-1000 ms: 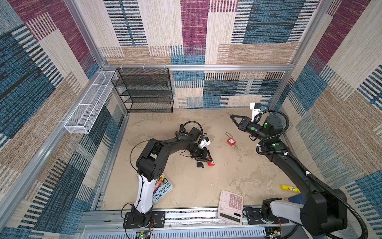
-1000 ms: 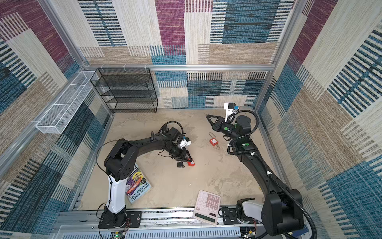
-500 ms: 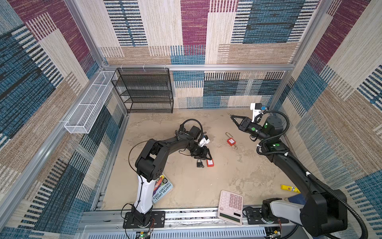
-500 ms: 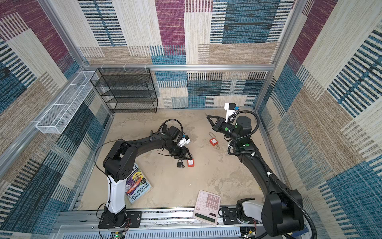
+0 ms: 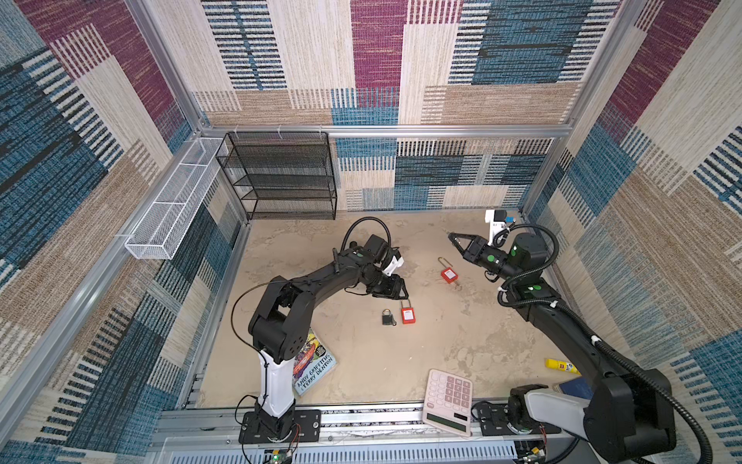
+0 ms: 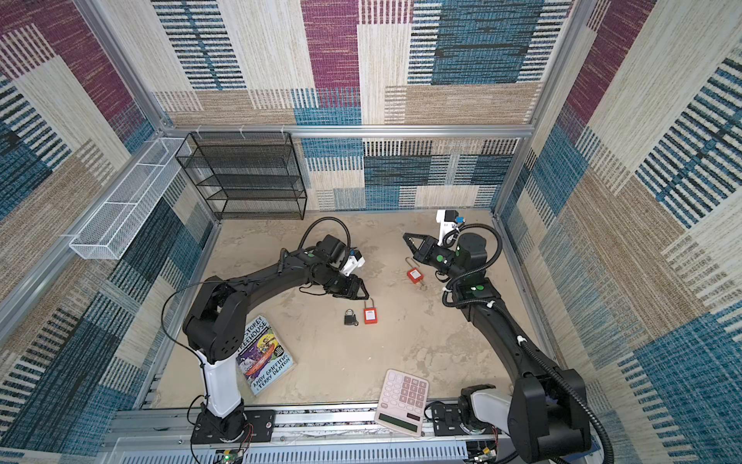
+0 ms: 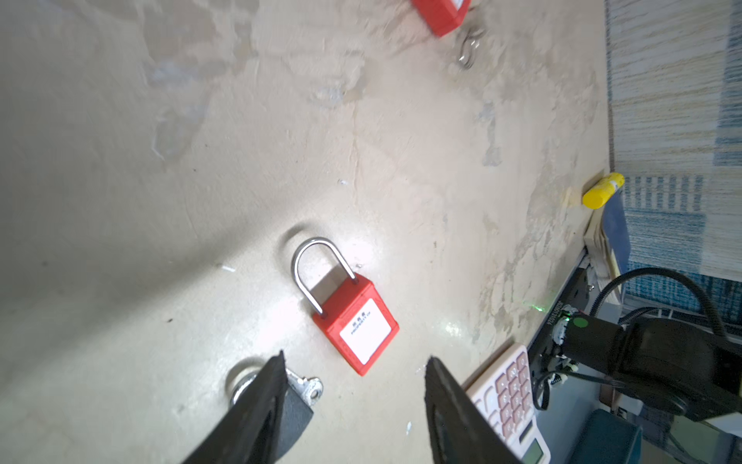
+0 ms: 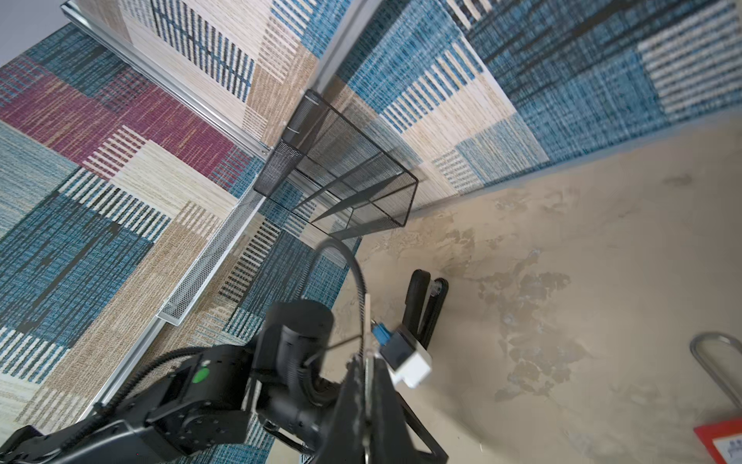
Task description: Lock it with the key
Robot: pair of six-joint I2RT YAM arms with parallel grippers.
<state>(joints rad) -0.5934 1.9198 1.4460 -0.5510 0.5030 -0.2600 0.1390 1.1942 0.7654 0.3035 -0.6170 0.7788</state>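
**Locks could get knocked**

The left gripper [image 7: 355, 357] is open, just over the red padlock [image 7: 349, 313] near mid frame. The black padlock [image 5: 387, 318] and its key [image 7: 311, 388] lie just beside it. A low swing could knock both away. The right gripper [image 5: 451, 236] is closed, right of middle. Bare floor [image 5: 441, 349] lies lower down.

The mottled beige bench [image 5: 361, 361] carries a black padlock [image 5: 387, 317] just beside a red padlock [image 5: 408, 315] near its middle. A second red padlock [image 5: 449, 274] lies apart, toward the back right. A book [image 5: 315, 367] lies front left, a calculator [image 5: 448, 395] on the front edge, a yellow tube [image 5: 560, 364] at the right and a wire rack [image 5: 281, 176] stands back left.
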